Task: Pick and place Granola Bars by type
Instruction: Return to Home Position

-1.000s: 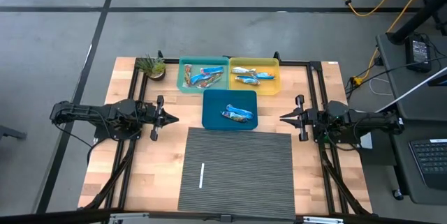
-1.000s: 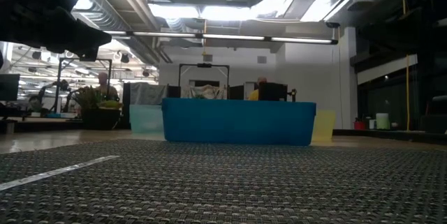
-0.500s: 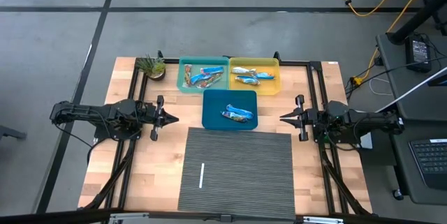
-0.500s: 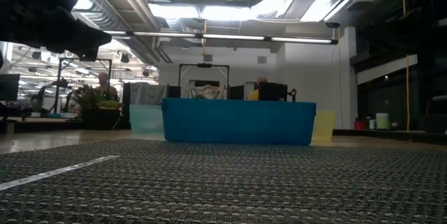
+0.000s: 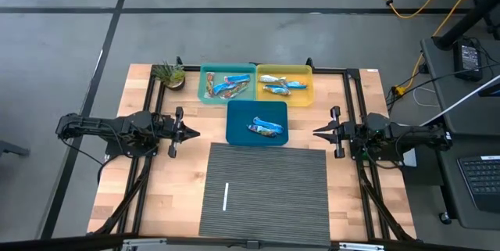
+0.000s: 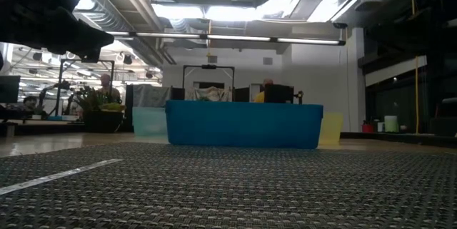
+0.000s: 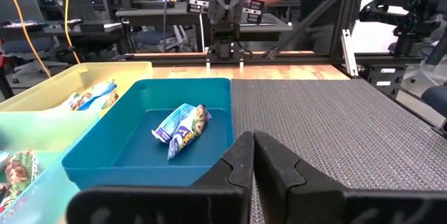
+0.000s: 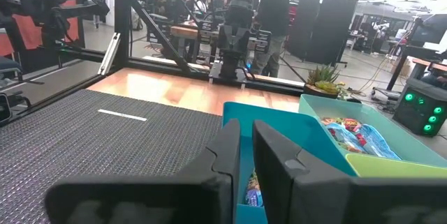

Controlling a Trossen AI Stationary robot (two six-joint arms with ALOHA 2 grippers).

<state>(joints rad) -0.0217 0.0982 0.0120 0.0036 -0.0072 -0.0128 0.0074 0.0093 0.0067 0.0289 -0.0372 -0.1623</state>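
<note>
Nothing has moved in the last second: arms, bins and wrappers lie just as they did.

The wooden table carries a grey ribbed mat over its near middle. The two arms rest low at the table's sides, pointing inward at each other. The left gripper sits off the mat's far left corner, the right gripper off its far right corner. The left has its fingers pressed together, the right has its fingers slightly apart, with nothing between them.

Three bins stand beyond the mat. The blue bin touches the mat's far edge, between the two grippers. Behind it, side by side, are the green bin on the left and the yellow bin on the right.

All the granola bars are inside the bins. The blue bin holds what looks like two, lying together near its middle. The green one holds a small heap of blue and red-patterned wrappers. The yellow one has several blue and silvery bars.

A small potted plant stands left of the green bin. A thin white stick lies on the mat's left part.
</note>
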